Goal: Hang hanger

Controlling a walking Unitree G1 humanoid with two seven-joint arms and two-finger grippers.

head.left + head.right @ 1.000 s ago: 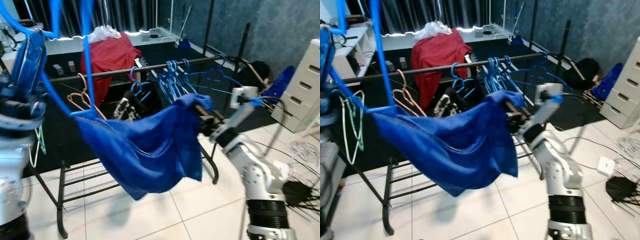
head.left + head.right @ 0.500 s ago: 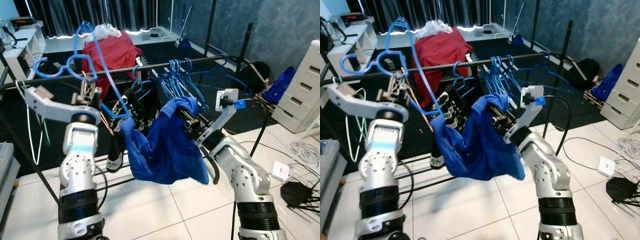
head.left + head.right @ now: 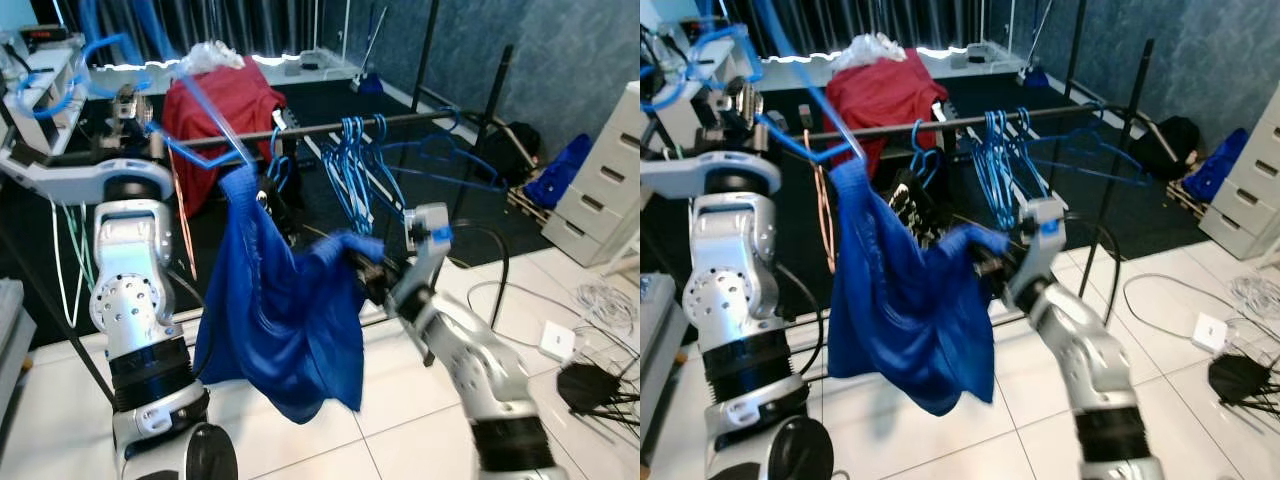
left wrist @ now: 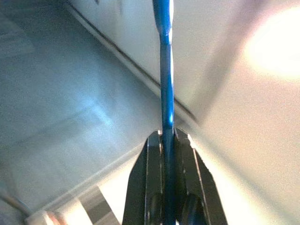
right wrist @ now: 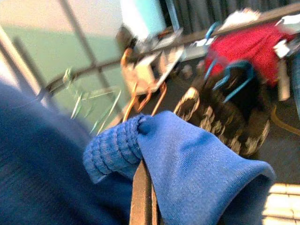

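The left hand (image 4: 168,187), clamped on the blue hanger (image 3: 205,150), has swung round and slightly down; the right hand (image 3: 362,268) pinches the blue garment (image 3: 280,320), now drooping instead of stretched.

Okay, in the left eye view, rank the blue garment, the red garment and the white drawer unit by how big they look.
1. Blue garment, by far the largest, though it hangs nearest the camera.
2. Red garment.
3. White drawer unit, cut off by the frame edge, so its rank against the red garment is unsure.
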